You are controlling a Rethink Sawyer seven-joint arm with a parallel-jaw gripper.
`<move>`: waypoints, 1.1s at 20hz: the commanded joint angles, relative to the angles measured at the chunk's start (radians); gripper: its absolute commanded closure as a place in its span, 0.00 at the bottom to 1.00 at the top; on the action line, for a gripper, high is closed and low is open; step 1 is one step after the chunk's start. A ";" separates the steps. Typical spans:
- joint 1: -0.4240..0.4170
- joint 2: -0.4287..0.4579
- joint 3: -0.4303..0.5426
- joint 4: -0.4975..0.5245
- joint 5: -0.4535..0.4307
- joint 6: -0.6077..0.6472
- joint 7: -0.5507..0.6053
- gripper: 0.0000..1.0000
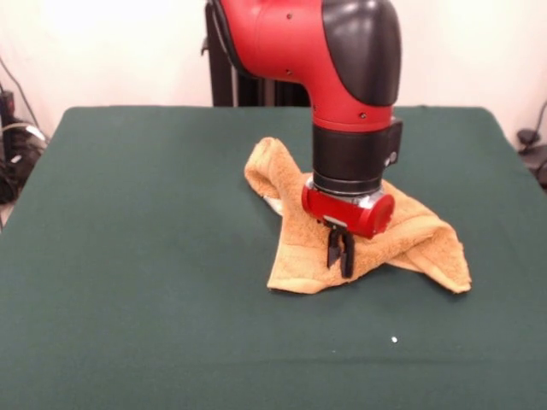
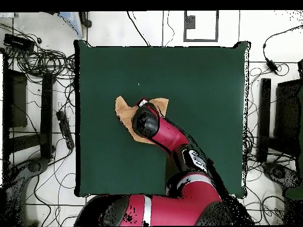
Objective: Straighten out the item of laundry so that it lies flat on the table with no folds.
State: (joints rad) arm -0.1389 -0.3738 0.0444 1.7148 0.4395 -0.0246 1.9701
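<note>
Towel (image 1: 402,239): orange-yellow throughout, plain, slightly darker in the creases; a small pale patch shows at its left lower edge. Table (image 1: 145,256) cloth: uniform dark green, one tiny white speck (image 1: 394,340) near the front. Arm (image 1: 282,43): glossy red shell with black joint cap and black wrist collar; red wrist block above the black gripper (image 1: 340,250).

Pale wall (image 1: 102,51) behind, light floor (image 2: 53,195) strewn with black cables (image 2: 41,59) on both sides
</note>
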 commanded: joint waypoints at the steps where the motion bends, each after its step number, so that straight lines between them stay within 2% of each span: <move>1: 0.037 0.097 0.132 0.015 -0.014 -0.002 0.180 1.00; 12: 0.029 0.087 0.134 0.022 -0.036 0.005 0.161 1.00; 14: 0.051 0.066 0.103 0.024 -0.032 0.043 0.145 1.00; 22: 0.223 -0.151 -0.139 0.084 -0.016 0.333 0.163 1.00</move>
State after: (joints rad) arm -0.0572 -0.4082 -0.0217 1.7161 0.4359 0.0194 1.9701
